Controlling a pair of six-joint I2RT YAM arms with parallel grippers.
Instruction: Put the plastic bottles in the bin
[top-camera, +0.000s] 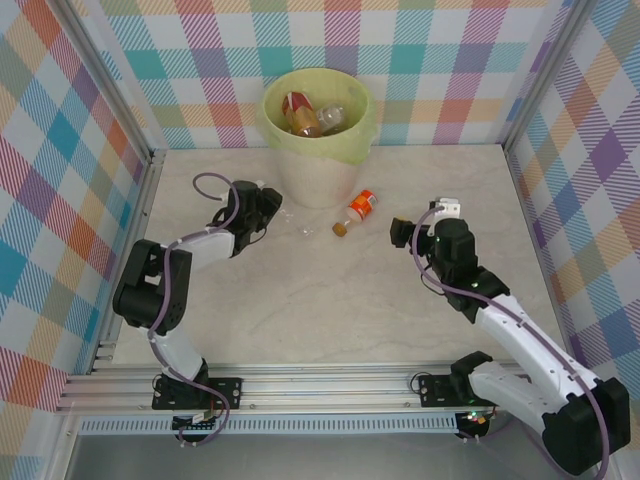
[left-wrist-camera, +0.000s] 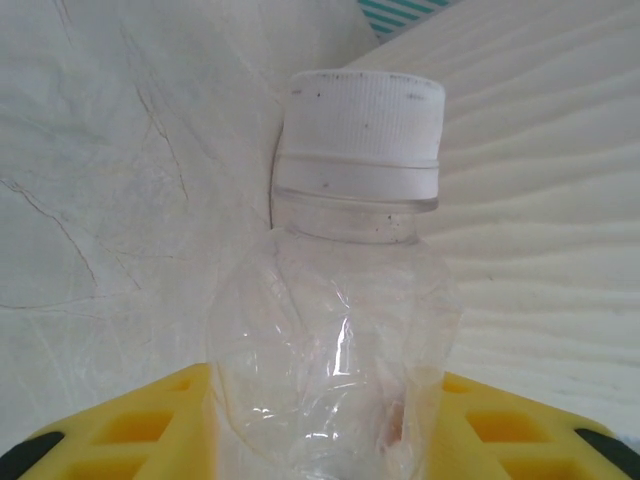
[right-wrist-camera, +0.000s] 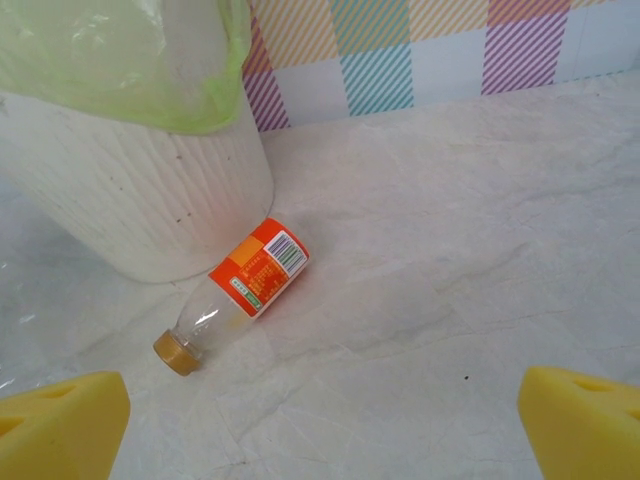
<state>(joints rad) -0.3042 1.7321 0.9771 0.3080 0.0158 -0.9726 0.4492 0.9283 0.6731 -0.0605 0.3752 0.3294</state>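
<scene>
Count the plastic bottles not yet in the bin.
2. A clear white-capped plastic bottle is gripped by the left gripper beside the round cream bag-lined bin; an orange-labelled clear bottle lies by its base. The bin may hide others.

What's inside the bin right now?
The bin holds a red-labelled bottle, an orange-labelled bottle and a clear bottle against its yellow-green liner. Anything beneath them, and the bin's bottom, is covered.
</scene>
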